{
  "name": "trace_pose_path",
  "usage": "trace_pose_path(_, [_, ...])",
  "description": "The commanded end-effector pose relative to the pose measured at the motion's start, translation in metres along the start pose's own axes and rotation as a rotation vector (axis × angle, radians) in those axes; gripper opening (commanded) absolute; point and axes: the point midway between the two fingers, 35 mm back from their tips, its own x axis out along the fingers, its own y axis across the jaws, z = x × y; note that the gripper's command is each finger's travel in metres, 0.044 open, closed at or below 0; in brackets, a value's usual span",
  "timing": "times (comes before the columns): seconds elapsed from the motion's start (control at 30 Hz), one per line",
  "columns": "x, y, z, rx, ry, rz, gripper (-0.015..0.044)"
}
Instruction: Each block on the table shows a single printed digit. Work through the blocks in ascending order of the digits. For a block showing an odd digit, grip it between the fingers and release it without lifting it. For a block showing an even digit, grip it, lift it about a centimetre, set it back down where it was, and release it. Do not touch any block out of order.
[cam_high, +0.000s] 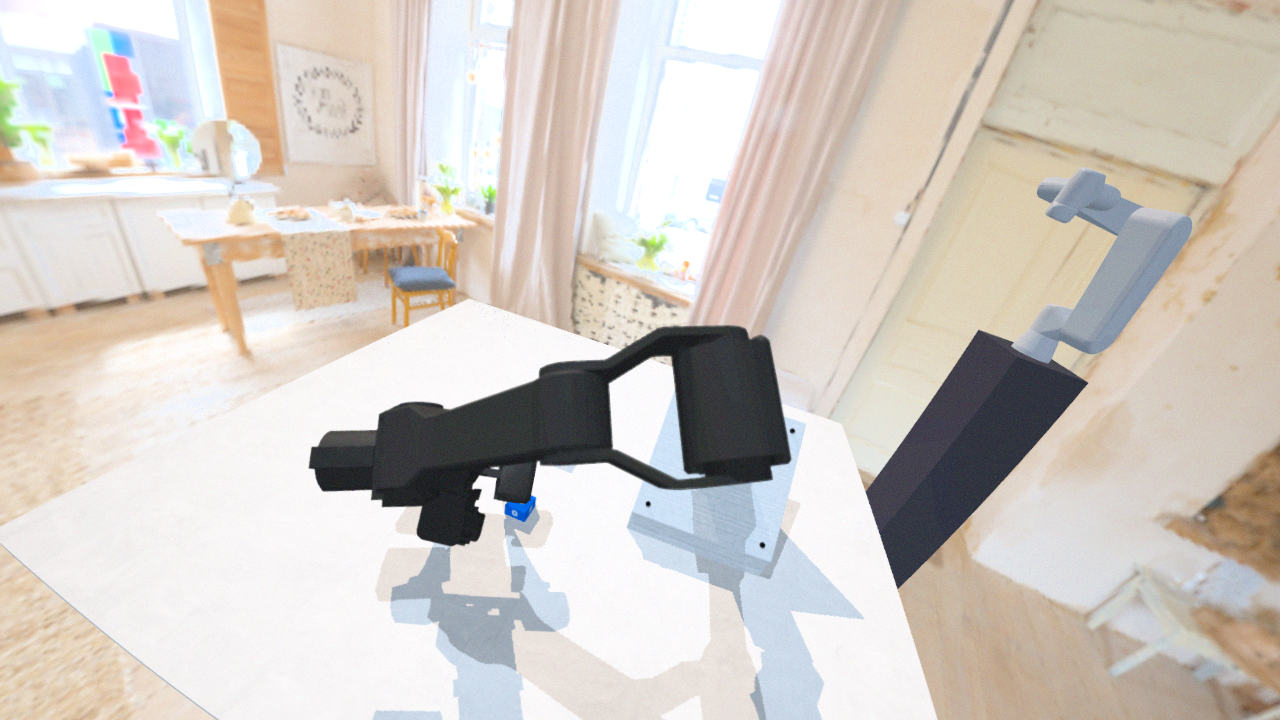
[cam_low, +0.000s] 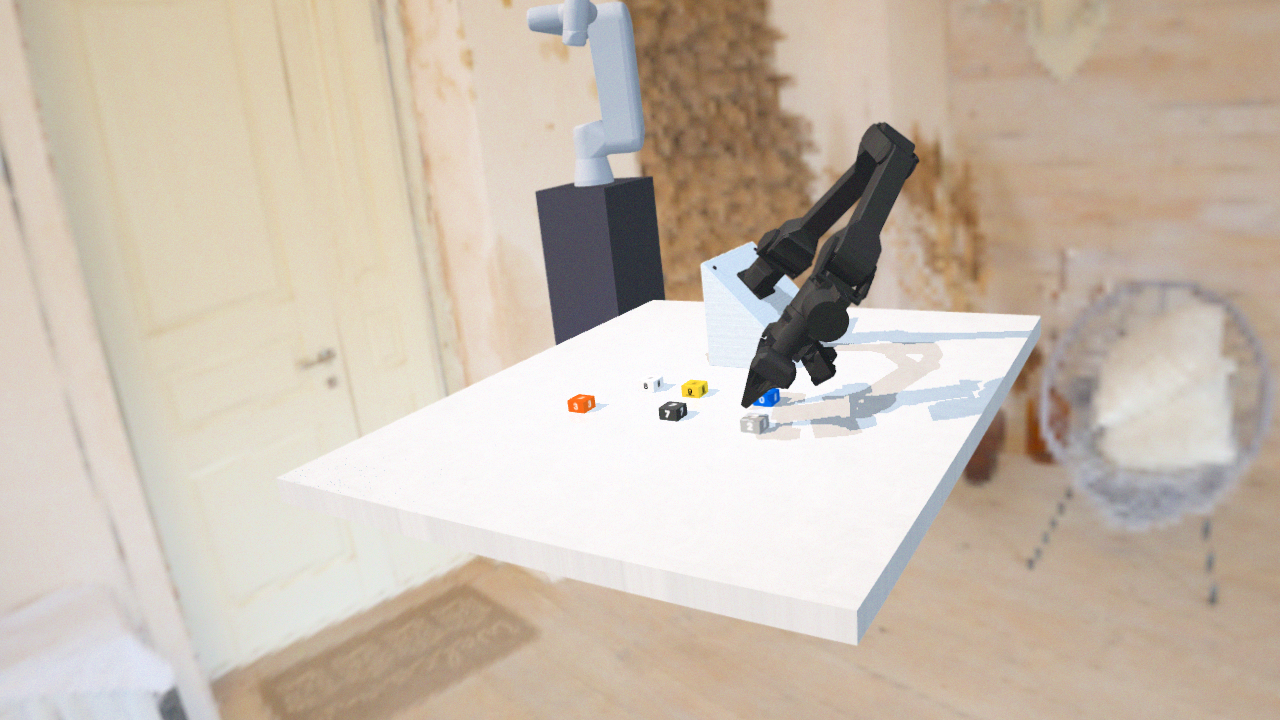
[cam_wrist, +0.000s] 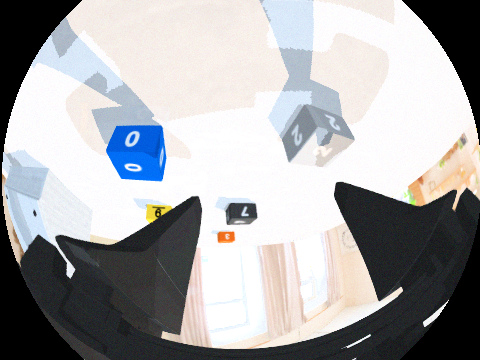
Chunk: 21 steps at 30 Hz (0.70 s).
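Note:
Several small digit blocks lie on the white table (cam_low: 626, 510) (cam_high: 223, 555). The blue block marked 0 (cam_high: 520, 508) (cam_low: 767, 396) (cam_wrist: 136, 152) and the grey block marked 2 (cam_low: 754, 423) (cam_wrist: 316, 135) are nearest the arm. Farther off are the black 7 block (cam_low: 672, 411) (cam_wrist: 242, 212), the yellow block (cam_low: 694, 388) (cam_wrist: 158, 211), the white block (cam_low: 653, 384) and the orange block (cam_low: 581, 403) (cam_wrist: 226, 236). My gripper (cam_high: 483, 505) (cam_low: 756, 389) (cam_wrist: 271, 196) is open and empty, low over the table. In the wrist view the blue block lies outside the left finger. In the top view the arm hides the other blocks.
The arm's light grey base wedge (cam_high: 716, 528) (cam_low: 725, 313) stands at the table's back edge. A dark pedestal (cam_high: 975, 429) (cam_low: 599, 250) with a pale grey arm stands just behind the table.

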Motion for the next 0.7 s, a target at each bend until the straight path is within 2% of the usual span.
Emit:
trace_pose_path(0.0, [0.019, 0.015, -0.048, 0.253, -0.015, 0.124, 0.04])
trace_pose_path(0.33, [0.044, 0.081, -0.159, 1.045, -0.138, 0.41, 0.04])
trace_pose_path(0.67, [0.042, 0.151, -0.222, 1.816, -0.386, 0.62, 0.04])
